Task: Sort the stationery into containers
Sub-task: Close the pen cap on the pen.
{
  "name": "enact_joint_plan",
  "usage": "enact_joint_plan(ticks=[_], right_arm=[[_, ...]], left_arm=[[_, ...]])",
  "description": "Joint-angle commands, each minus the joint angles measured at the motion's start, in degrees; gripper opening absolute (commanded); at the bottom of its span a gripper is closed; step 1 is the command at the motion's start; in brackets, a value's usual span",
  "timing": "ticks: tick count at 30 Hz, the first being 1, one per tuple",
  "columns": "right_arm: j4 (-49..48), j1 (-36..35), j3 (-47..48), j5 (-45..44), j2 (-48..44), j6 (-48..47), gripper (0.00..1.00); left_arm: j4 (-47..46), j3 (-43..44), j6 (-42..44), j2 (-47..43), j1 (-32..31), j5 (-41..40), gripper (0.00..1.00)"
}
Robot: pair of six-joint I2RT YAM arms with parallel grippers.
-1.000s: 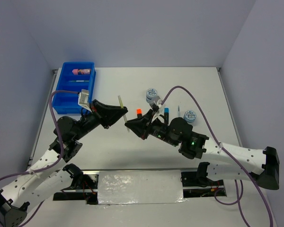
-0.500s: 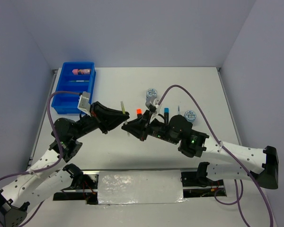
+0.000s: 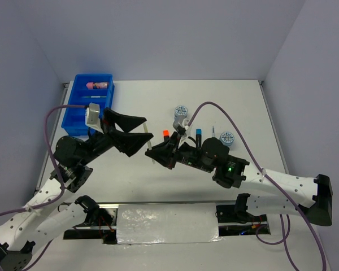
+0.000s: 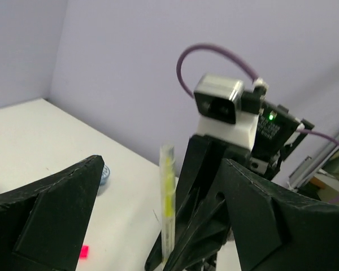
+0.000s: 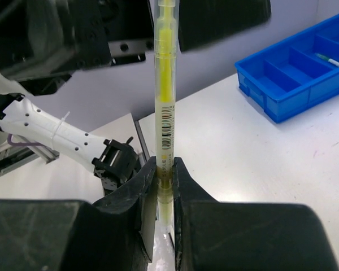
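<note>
A yellow highlighter pen [image 5: 165, 96] stands upright in my right gripper [image 5: 165, 169], which is shut on its lower end. Seen from above, the pen [image 3: 148, 144] rises from the right gripper [image 3: 157, 153] above the table's middle. My left gripper [image 3: 148, 127] is open, its two fingers spread on either side of the pen's top without touching it. The left wrist view shows the pen [image 4: 167, 197] in the gap of the left gripper [image 4: 163, 164]. The blue tray [image 3: 73, 107] sits at the far left with a pink cylinder [image 3: 97, 86] in its far compartment.
On the table behind the right arm lie two round patterned discs [image 3: 181, 110] [image 3: 227, 138], an orange-capped marker [image 3: 165, 134], a blue-capped marker [image 3: 199, 133] and a thin pen [image 3: 213, 133]. A green pen [image 3: 95, 97] lies in the tray.
My left gripper was shut on the pen's upper part and has now opened and let it go. The right gripper keeps the pen and has shifted slightly left.
</note>
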State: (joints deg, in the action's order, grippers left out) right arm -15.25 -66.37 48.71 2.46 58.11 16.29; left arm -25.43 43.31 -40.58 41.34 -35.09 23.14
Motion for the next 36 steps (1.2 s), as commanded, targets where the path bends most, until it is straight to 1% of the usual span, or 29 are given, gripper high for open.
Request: enact_joint_plan(ticks=[1,2,4,8,14,15,17,20,21,22,23,25,27,32,36], right_arm=[[-0.58,-0.16,-0.19,0.53,-0.19,0.23,0.0],[-0.14,-0.16,-0.19,0.88,-0.1,0.23,0.0],[0.13,-0.16,-0.19,1.5,-0.01,0.14,0.0],[0.83,-0.16,0.25,1.76,0.08,0.14,0.0],[1.71,-0.16,1.3,2.37,0.95,0.05,0.0],[1.71,-0.25,1.39,2.46,1.3,0.05,0.0],[1.71,-0.16,1.48,2.64,1.48,0.14,0.0],[2.06,-0.08,1.83,2.64,1.75,0.05,0.0],[2.32,-0.16,2.0,2.55,1.83,-0.03,0.0],[2.5,-0.16,2.09,2.55,1.83,-0.12,0.0],[2.59,-0.16,2.35,2.29,1.83,-0.21,0.0],[2.59,-0.16,2.53,1.85,1.57,-0.3,0.0],[2.5,-0.16,3.23,1.06,1.57,-0.56,0.0],[4.34,0.1,9.64,-2.37,3.59,-3.28,0.0],[3.47,2.37,16.05,-3.78,5.52,-4.25,0.0]], left_arm=[[1.52,3.36,4.27,-1.7,-0.15,-5.36,0.96],[1.7,3.36,4.63,-2.4,-0.24,-6.16,0.93],[1.09,2.84,4.63,-3.46,-0.24,-7.05,0.9],[0.73,1.96,4.28,-3.46,-0.24,-6.96,0.8],[-1.9,0.2,2.43,-2.5,-0.24,-6.09,0.74],[-2.16,0.02,2.26,-2.32,-0.24,-5.91,0.71],[-2.52,-0.07,1.91,-1.79,-0.24,-5.73,0.63],[-2.96,-0.33,1.64,-1.27,-0.24,-5.3,0.45],[-2.96,-0.51,1.64,-1.18,-0.15,-5.21,0.36],[-2.87,-0.42,1.55,-0.92,-0.24,-5.03,0.23],[-2.7,-0.42,1.55,-0.83,-0.15,-4.94,0.17],[-2.08,-0.33,1.38,-0.39,-0.24,-4.24,0.07],[-2.17,-0.86,1.03,-0.12,-0.24,-3.71,0.0],[-4.8,-5.24,-2.04,-0.47,-0.15,-1.87,0.0],[-7.78,-9.37,-4.5,-0.47,-0.77,-1.07,0.0]])
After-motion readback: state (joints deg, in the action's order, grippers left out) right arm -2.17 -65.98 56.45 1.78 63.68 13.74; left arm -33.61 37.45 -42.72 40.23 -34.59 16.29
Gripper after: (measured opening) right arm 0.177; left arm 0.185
